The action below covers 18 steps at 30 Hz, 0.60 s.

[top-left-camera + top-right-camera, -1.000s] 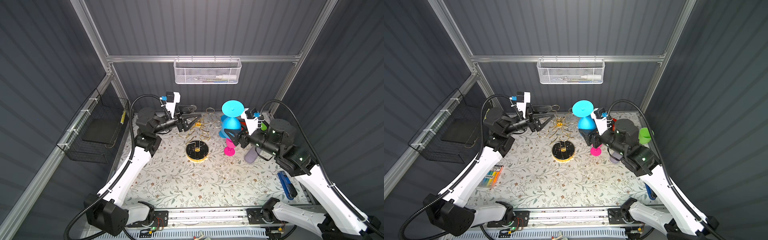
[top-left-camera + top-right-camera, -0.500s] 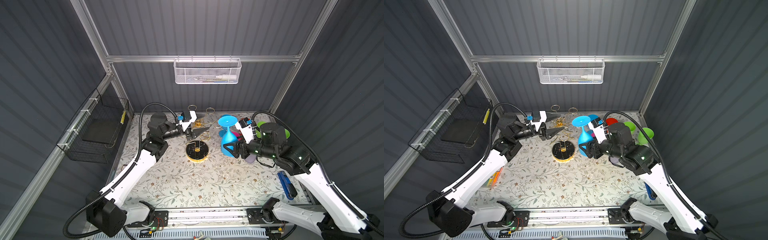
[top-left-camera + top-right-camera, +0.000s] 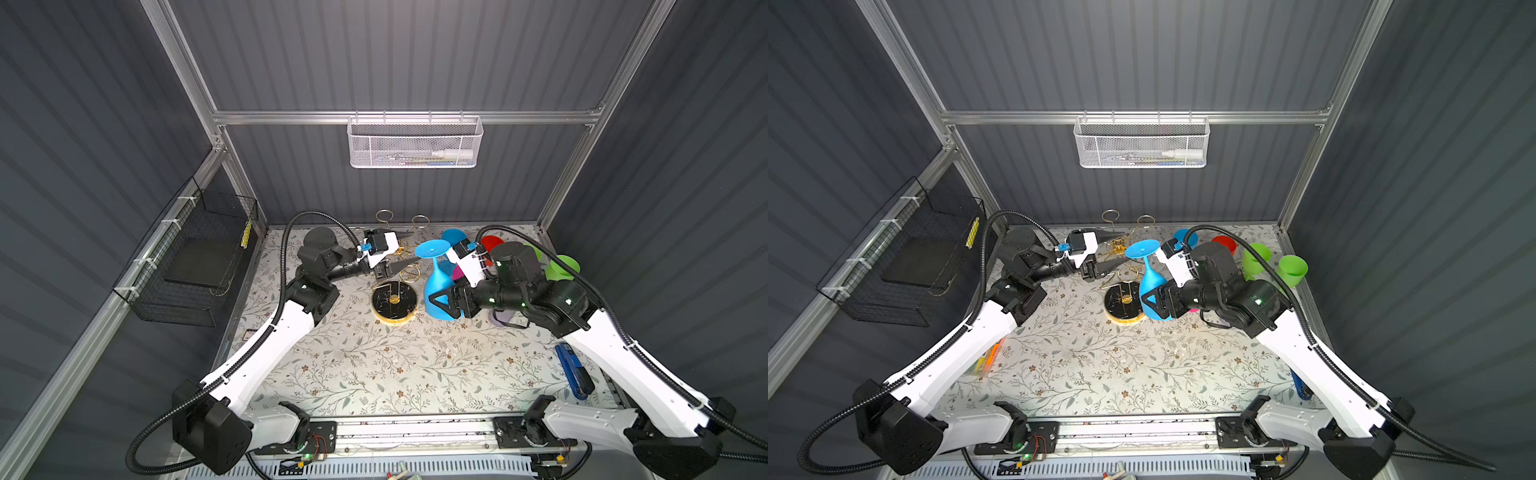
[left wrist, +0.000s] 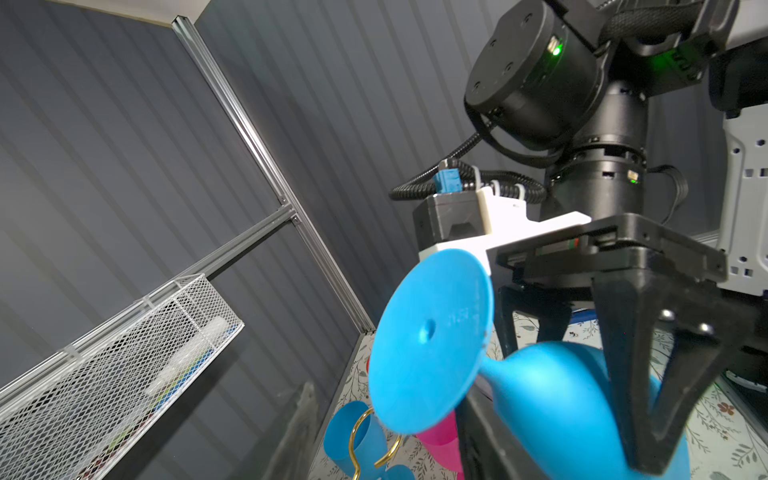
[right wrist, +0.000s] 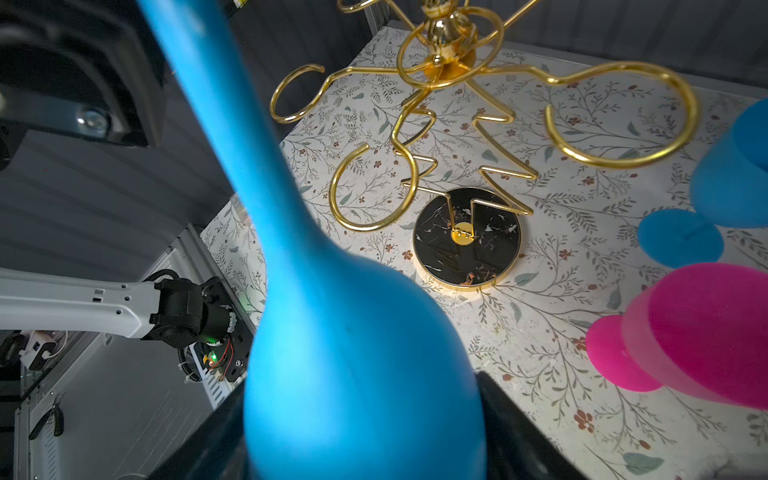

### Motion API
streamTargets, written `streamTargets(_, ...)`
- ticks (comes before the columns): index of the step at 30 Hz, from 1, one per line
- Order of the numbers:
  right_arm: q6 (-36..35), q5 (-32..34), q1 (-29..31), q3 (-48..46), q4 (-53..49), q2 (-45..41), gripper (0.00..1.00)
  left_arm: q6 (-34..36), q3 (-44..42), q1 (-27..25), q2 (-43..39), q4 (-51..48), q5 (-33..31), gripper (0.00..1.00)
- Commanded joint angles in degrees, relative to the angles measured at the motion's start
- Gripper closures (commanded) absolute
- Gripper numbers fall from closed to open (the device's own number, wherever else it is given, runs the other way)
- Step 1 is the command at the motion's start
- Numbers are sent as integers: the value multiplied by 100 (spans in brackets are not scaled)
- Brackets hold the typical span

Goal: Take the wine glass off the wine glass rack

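Floral tabletop (image 3: 374, 365), matte blue wine glass (image 3: 438, 286) beside gold-wire rack (image 3: 395, 300).

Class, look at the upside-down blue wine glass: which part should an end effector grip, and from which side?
Grip the blue wine glass on its bowl, coming in from the right, as the right end effector does. The bowl is broad and rounded, the stem thin, and the wine glass rack stands on its left.

Wine glass (image 3: 438, 286) lower, toward the front.
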Motion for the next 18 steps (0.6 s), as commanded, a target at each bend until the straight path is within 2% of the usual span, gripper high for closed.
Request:
streamTargets(1,27,-145,111,167,24,87,53,266,-14,-58,-13,-80,84,47)
streamTargets(5,0,-113,180,239,-24,185,54,272,8,-68,0,-90,35,51)
streamTargets(8,12,-86,212,258,-54,204,54,323,47,-67,13,-200,38,59)
streamTargets(14,49,-25,247,266,-51,188,52,350,126,-86,38,-417,14,78)
streamTargets(16,63,-14,255,283,-56,183,50,345,152,-86,23,-461,-44,86)
streamTargets(18,78,52,256,279,-49,158,45,341,156,-86,-17,-505,-145,99)
